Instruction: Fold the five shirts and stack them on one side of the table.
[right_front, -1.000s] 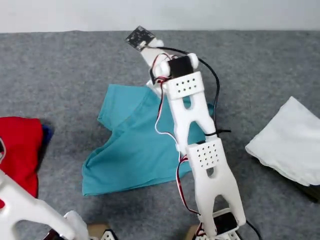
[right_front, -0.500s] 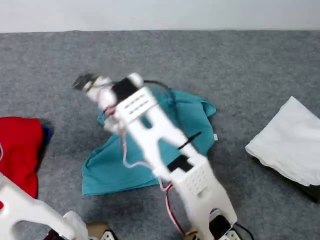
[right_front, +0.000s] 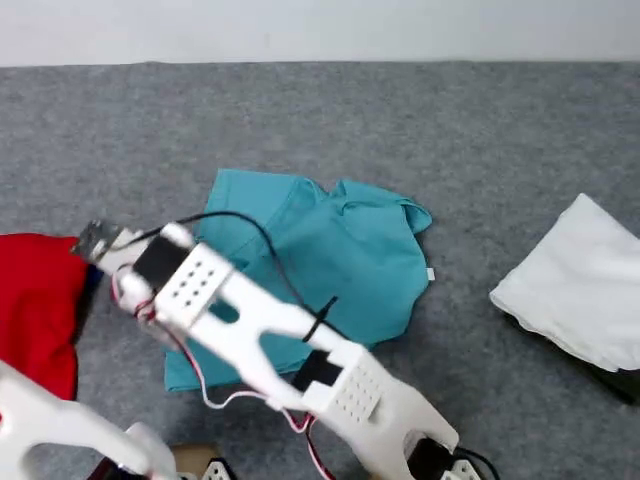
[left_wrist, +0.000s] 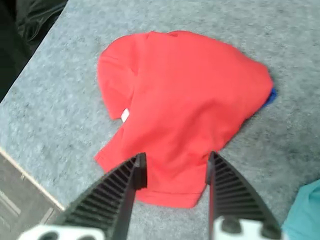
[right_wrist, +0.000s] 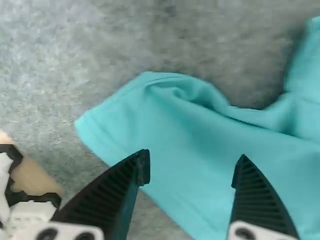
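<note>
Centre of the grey felt-covered table (right_front: 500, 130): teal shirt (right_front: 340, 260) of soft knit cloth, short-sleeved, rumpled and not yet folded, probably put mid-table to be within reach of both arms. White plastic right arm (right_front: 260, 340) stretched low across the near-left part of the garment. Right gripper (right_wrist: 194, 156) with black ribbed jaws spread wide and nothing between them, poised just above a hemmed corner of the teal shirt, apparently lined up for a pinch on that corner ahead of a fold toward the middle. At the table's left edge: red shirt (right_front: 35, 290) of similar cloth, bunched in a loose heap, with a sliver of blue cloth (right_front: 92, 265) at its far side, perhaps another garment beneath; judged to be a waiting pile, not a finished one. Left gripper (left_wrist: 175, 156) hanging above the red shirt, jaws apart and empty, seemingly parked on its own side, clear of the right arm's path. At the right side, well apart from the teal shirt: white shirt (right_front: 575, 280) folded into a flat rectangular packet, resting on a dark garment (right_front: 625, 380); likely the start of the finished stack, set to one side as the task requires. Most of the folding apparently not yet done.
</note>
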